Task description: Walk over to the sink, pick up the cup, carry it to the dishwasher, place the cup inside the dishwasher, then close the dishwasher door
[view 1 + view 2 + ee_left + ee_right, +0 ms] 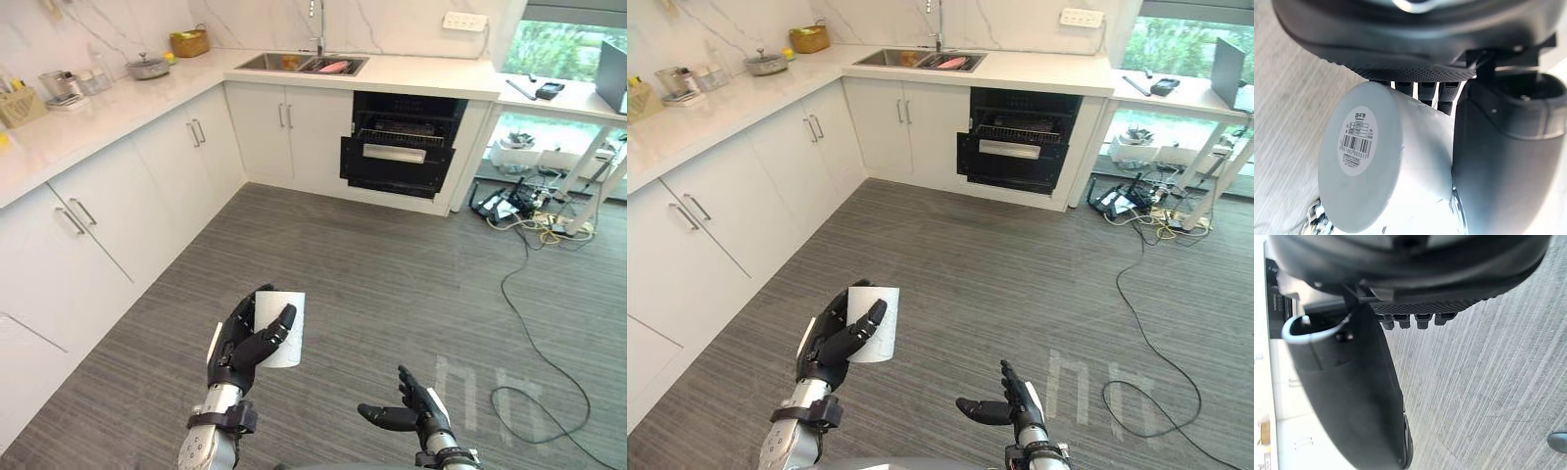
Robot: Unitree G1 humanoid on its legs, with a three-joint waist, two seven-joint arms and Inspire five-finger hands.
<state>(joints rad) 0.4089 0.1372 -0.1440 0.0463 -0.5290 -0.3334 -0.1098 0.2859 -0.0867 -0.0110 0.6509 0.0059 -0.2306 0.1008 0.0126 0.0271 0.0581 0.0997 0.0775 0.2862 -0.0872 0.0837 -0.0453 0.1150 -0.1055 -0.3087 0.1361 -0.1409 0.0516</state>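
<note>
My left hand (pixel 240 348) holds a white cup (pixel 281 328) low in front of me, above the grey floor, fingers and thumb curled round it. In the left wrist view the cup (pixel 1376 161) shows its flat base with a barcode sticker, pinched between the fingers (pixel 1422 90) and thumb. My right hand (pixel 416 411) hangs at the lower right, fingers relaxed and holding nothing. Far ahead, the dishwasher (pixel 402 147) stands under the counter with its door partly open and a rack showing. To its left lies the sink (pixel 302 64), with something pink in it.
White cabinets (pixel 108 225) run along the left wall and across the back under a pale marble counter (pixel 88 113) carrying a pot, a basket and jars. A tangle of cables and chargers (pixel 524 206) lies on the floor at the right by a white desk.
</note>
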